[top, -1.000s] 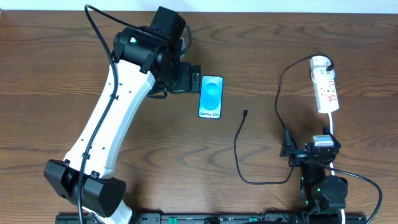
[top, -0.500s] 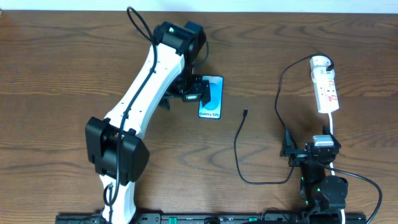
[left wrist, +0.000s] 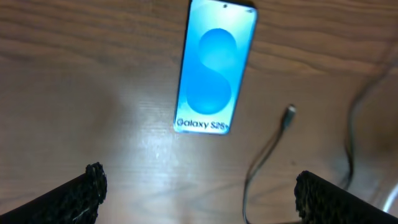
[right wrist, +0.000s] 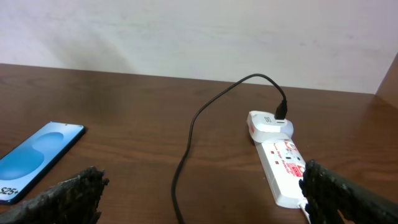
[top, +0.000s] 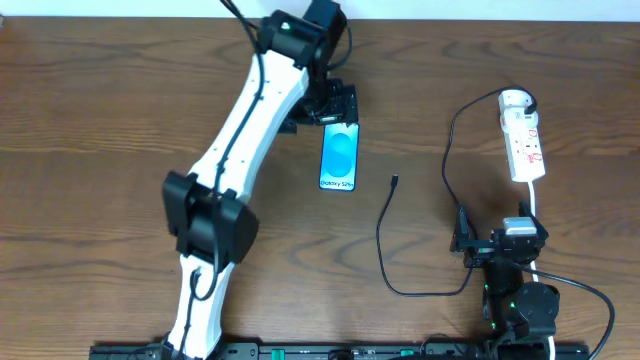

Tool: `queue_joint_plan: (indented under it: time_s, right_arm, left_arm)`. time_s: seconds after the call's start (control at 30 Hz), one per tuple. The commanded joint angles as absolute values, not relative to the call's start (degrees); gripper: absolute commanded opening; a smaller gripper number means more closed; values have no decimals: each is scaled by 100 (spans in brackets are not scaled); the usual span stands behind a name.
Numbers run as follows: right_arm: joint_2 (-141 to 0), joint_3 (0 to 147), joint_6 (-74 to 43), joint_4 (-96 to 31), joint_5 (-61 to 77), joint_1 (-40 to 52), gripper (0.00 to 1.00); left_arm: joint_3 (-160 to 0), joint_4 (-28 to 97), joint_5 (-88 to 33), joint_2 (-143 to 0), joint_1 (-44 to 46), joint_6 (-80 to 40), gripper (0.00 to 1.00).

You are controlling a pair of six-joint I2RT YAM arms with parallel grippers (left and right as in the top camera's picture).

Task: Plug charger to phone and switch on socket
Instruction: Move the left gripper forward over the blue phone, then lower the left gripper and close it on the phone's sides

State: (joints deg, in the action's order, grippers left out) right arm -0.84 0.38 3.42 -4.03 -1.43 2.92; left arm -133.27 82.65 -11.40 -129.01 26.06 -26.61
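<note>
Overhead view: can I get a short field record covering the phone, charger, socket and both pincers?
phone: flat on table, screen lit, nothing plugged in
socket: far right of table; switch state unreadable
charger: loose tip lies on table right of phone, apart; other end at socket's rounded end
left pincer: open, empty, over phone's far end
right pincer: open, empty, near table's front edge

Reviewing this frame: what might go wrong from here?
The phone lies flat, so the open left hand may shove it instead of gripping. The charger tip is tiny and lies flat: easy to miss or pinch askew. Its cable loops beside the right hand and may snag.
</note>
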Motion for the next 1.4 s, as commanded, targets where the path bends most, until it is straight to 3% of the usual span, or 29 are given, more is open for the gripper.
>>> queue_joint_plan:
  time_s: [0.0,0.37,0.6,1.37]
  right_arm:
    - [-64,32,395,-427,-134,261,99]
    - [-64,32,392,-427,-137,261,99]
    - [-64,32,392,-427,-137,261,99]
    - [-64,32,392,-427,-137,261,99]
  left_arm:
    - [-13373,8189,-1041,-13235,2650,-2775,98]
    - [-13329,7703,-945,-13841,2950,-2622,98]
    - [-13229,7441,-73,-13961,3157,-2998,98]
    - [-13220,7057,-78,-14486,3271,-3006,99]
